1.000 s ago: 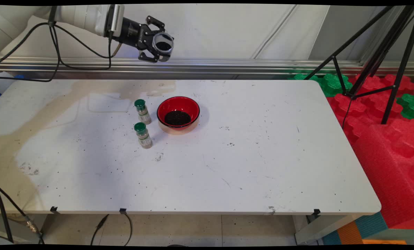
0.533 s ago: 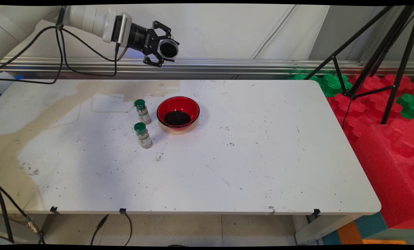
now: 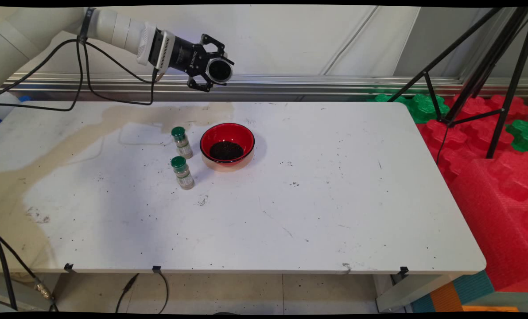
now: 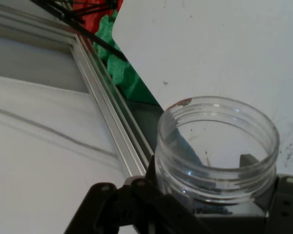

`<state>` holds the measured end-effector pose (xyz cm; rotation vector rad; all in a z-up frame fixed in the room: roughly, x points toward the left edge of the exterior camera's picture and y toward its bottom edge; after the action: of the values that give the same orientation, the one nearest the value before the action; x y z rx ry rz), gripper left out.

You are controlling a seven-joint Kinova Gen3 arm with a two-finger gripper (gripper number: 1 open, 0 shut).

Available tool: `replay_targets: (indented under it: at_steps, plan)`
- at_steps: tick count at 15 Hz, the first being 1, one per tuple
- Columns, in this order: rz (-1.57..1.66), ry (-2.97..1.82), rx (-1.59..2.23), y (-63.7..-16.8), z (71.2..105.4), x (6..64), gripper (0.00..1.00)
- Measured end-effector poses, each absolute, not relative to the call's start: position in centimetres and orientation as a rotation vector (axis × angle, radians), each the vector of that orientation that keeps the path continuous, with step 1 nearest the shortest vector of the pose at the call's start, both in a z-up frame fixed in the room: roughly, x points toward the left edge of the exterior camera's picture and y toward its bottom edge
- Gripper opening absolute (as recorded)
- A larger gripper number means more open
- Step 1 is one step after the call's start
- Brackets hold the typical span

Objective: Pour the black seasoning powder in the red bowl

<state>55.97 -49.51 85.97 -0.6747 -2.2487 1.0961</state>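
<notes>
A clear jar (image 3: 220,71) is held tight between the two fingers of the black gripper (image 3: 211,71). The gripper is up high, above the far side of the white table (image 3: 335,199), in front of the wall. The jar is turned on its side, with its open mouth facing right and toward the near side. In the hand view, the jar (image 4: 217,146) is seen sitting right between the fingers of the gripper (image 4: 205,200), with no lid on it. A little dark stuff can be seen at the bottom of the jar.

Below the gripper, and nearer, a red bowl (image 3: 227,146) stands on the table. A heap of small black grains is seen inside the bowl. The bowl is well apart from the jar.

Just left of the bowl, two small bottles with green caps stand upright. One bottle (image 3: 182,142) is farther back, and the other bottle (image 3: 182,172) is nearer. Small dark specks are scattered on the table around them.
</notes>
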Motion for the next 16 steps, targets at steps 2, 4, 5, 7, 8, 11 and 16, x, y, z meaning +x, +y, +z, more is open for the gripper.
replay_targets:
  at_steps: [2, 4, 5, 7, 8, 11, 16]
  plan:
    - [1.1, -2.247, -0.705, -49.2, 85.8, 55.5, 0.0]
    - [1.102, -2.245, -0.737, -48.8, 85.6, 55.1, 0.0]
    - [1.102, -2.245, -0.747, -48.7, 85.5, 55.0, 0.0]
    - [1.102, -2.243, -0.777, -48.3, 85.3, 54.5, 0.0]
    - [1.1, -2.243, -0.793, -48.1, 85.2, 54.3, 0.0]
    - [1.108, -2.241, -0.841, -47.6, 84.8, 53.7, 0.0]
    - [1.144, -2.234, -0.955, -47.1, 84.3, 53.0, 0.0]
